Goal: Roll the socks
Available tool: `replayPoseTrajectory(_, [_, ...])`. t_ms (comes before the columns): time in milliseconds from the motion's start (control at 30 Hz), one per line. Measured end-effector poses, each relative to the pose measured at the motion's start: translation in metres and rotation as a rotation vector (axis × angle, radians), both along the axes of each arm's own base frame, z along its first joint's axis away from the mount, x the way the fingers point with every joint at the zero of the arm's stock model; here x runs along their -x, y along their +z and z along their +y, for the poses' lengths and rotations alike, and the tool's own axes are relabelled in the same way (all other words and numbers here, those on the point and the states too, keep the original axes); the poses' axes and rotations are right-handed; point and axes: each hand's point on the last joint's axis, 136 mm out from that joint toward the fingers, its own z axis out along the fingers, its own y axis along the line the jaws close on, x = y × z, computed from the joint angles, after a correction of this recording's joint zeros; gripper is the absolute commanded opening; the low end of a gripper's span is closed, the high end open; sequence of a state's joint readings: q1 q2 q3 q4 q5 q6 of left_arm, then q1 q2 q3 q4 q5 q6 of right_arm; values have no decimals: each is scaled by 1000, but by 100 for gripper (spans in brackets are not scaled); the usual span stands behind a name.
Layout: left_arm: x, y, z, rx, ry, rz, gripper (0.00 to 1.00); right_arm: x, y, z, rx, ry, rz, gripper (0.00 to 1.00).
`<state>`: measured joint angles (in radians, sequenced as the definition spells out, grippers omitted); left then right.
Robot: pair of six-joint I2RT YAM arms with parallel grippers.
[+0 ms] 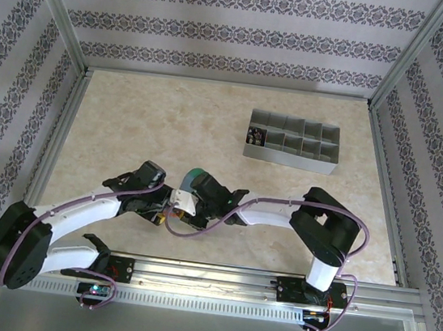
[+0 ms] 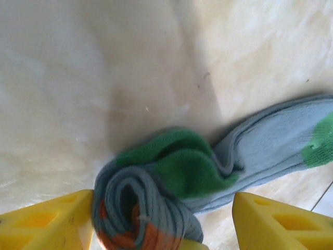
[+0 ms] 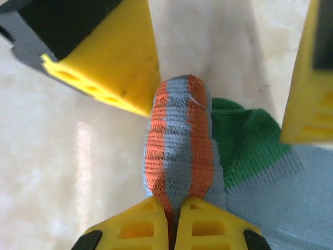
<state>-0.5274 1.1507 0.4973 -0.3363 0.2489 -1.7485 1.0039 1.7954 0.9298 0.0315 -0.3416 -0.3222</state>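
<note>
The right end effector (image 3: 174, 208) pinches the rolled blue-teal fabric sock with orange bands (image 3: 179, 140); the left end effector (image 2: 164, 213) stands spread astride it. Recommended: re-close squarely on the roll.

no legible text, no labels or brand marks, no numbers, no signs readable on any surface

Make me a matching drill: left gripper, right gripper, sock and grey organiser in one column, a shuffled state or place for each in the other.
1. left gripper
2. right gripper
3. sock
4. grey organiser

a. partly rolled, green heel showing
b. jaws shut on the rolled end
c. back part of the table, a little right of centre
d. jaws open, one either side of the roll

Pairs: 1-d, 2-b, 3-a, 4-c
</note>
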Motion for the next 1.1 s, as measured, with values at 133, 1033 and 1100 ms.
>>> replayPoseTrajectory(133, [-2, 7, -4, 36, -8, -43, 61, -17, -2, -11, -47, -80, 183, 0])
replayPoseTrajectory(1033, [-37, -12, -37, 87, -99, -102, 40, -50, -2, -31, -160, -250, 850, 0])
replayPoseTrajectory(1100, [-36, -15, -39, 86, -113, -88, 14, -49, -2, -32, -150, -249, 853, 0])
